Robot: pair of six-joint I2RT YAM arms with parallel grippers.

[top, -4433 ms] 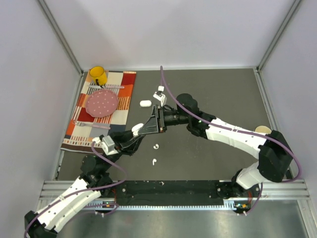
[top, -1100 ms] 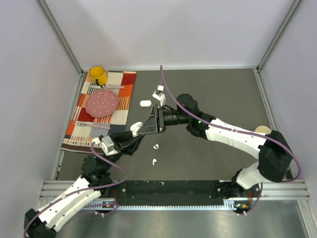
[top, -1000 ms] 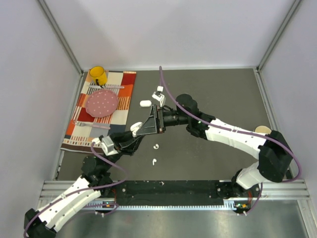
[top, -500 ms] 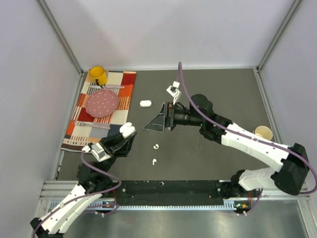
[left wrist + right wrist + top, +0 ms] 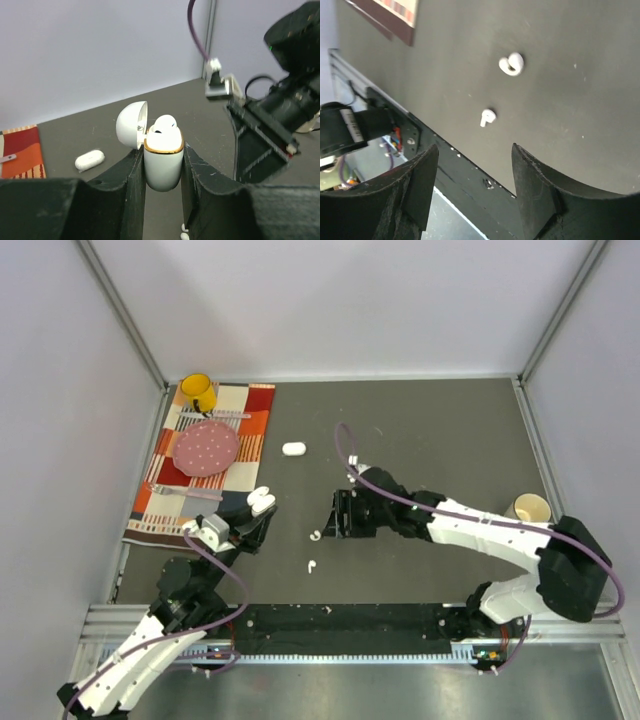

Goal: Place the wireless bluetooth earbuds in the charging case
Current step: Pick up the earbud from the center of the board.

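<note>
Bare desk (image 5: 450, 430) is seen all round the two loose earbuds (image 5: 511, 64). On their left, passage is narrowed by the open charging case (image 5: 163, 157) clamped in the left jaws.

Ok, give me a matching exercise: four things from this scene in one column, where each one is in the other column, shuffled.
1. charging case
2. yellow mug
3. paper cup
4. pink plate

A. middle of the striped mat
B. far corner of the mat
C. clamped in the left end effector
D. right edge of the table

Pairs: 1-C, 2-B, 3-D, 4-A
</note>
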